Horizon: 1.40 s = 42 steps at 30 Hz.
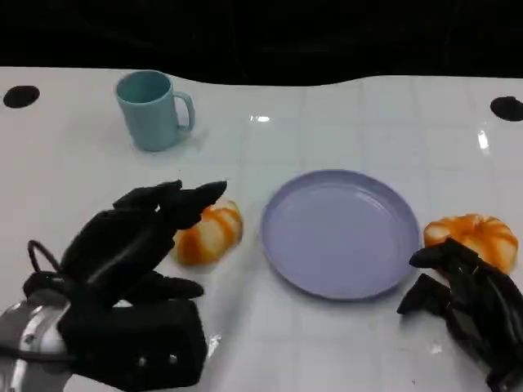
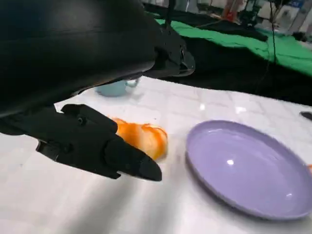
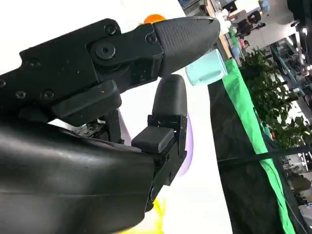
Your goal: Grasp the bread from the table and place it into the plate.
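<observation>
Hovering with fingers spread and holding nothing, left hand (image 1: pixel 135 245) over the white table (image 1: pixel 343 122), fingertips (image 2: pixel 139 165) reaching above the near bread roll (image 1: pixel 209 233) without clearly touching it; lying just left of the purple plate (image 1: pixel 339 233), that roll, still on the table and not in the plate; sitting just right of the plate, a second bread roll (image 1: pixel 474 237); resting beside that second roll, right hand (image 1: pixel 466 298), fingers loosely curled, gripping nothing; standing upright well behind the left hand, a light blue mug (image 1: pixel 154 110), handle pointing right.
</observation>
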{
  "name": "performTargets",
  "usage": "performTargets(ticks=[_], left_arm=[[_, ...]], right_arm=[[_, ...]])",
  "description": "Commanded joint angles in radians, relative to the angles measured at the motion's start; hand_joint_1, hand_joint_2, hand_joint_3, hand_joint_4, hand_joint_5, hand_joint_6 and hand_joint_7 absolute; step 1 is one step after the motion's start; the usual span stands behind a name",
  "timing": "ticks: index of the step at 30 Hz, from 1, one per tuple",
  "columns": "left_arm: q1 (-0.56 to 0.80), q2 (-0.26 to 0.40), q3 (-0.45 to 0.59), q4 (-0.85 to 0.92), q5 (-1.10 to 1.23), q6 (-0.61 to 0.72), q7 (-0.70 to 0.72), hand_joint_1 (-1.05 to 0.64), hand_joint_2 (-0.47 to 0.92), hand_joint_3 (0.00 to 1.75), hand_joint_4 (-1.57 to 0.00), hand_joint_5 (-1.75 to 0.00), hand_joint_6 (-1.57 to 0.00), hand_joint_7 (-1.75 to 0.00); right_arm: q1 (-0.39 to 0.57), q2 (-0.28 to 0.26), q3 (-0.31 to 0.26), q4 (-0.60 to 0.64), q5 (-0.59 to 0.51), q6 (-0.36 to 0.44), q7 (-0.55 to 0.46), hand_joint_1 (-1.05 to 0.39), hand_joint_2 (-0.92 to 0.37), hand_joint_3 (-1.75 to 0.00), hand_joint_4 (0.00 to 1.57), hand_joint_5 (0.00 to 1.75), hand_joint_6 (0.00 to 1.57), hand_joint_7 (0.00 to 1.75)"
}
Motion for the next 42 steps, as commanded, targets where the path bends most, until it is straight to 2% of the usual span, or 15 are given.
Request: performTargets(ticks=[1, 7, 11, 19, 23, 31, 35, 38, 42], left_arm=[[-0.022, 0.026, -0.012, 0.023, 0.046, -0.017, 0.034, -0.29, 0.77, 0.00, 0.00, -0.06, -0.11, 0.00], [-0.023, 0.026, -0.013, 0.025, 0.048, -0.019, 0.037, -0.29, 0.77, 0.00, 0.00, -0.05, -0.11, 0.00], [-0.174, 0.008, -0.101, 0.159, 0.162, 0.099, -0.046, -0.26, 0.79, 0.01, 0.00, 0.00, -0.09, 0.00], [-0.244, -0.016, -0.157, 0.259, 0.183, 0.155, -0.038, -0.19, 0.79, 0.01, 0.00, 0.00, -0.09, 0.00], [-0.365, -0.089, -0.219, 0.496, 0.202, 0.182, 0.002, -0.25, 0.77, 0.01, -0.01, -0.01, -0.10, -0.01], [-0.493, -0.143, -0.279, 0.739, 0.180, 0.171, 0.009, -0.32, 0.78, 0.00, -0.02, -0.01, -0.10, 0.00], [-0.518, -0.151, -0.291, 0.794, 0.168, 0.159, 0.030, -0.33, 0.78, 0.00, -0.02, -0.01, -0.10, 0.00], [-0.577, -0.203, -0.306, 0.972, 0.158, 0.137, 0.082, -0.34, 0.77, 0.00, -0.05, -0.02, -0.12, -0.01], [-0.623, -0.233, -0.314, 1.113, 0.137, 0.094, 0.139, -0.35, 0.76, 0.00, -0.07, -0.03, -0.15, -0.02]], right_arm=[[0.006, -0.011, -0.002, 0.017, -0.003, -0.007, -0.005, -0.54, -0.92, -0.23, 0.65, 1.55, 0.62, 1.24], [0.006, -0.011, -0.002, 0.019, -0.003, -0.009, -0.005, -0.54, -0.92, -0.23, 0.65, 1.55, 0.62, 1.23], [0.004, -0.006, -0.006, 0.012, 0.002, -0.003, -0.012, -0.54, -0.92, -0.21, 0.66, 1.57, 0.63, 1.24], [0.006, -0.009, -0.010, 0.011, 0.006, 0.007, -0.003, -0.54, -0.92, -0.22, 0.65, 1.57, 0.62, 1.25], [0.011, -0.012, -0.013, 0.010, 0.012, 0.013, 0.008, -0.54, -0.92, -0.20, 0.66, 1.56, 0.62, 1.24], [0.020, -0.011, -0.010, -0.004, 0.009, 0.017, 0.005, -0.55, -0.92, -0.21, 0.66, 1.54, 0.64, 1.20], [0.020, -0.011, -0.011, -0.005, 0.013, 0.021, 0.011, -0.55, -0.92, -0.22, 0.65, 1.54, 0.63, 1.20], [0.027, -0.007, -0.010, -0.024, 0.016, 0.037, 0.007, -0.55, -0.92, -0.20, 0.64, 1.54, 0.62, 1.20], [0.033, -0.008, -0.007, -0.040, 0.018, 0.053, 0.004, -0.55, -0.92, -0.19, 0.63, 1.54, 0.62, 1.20]])
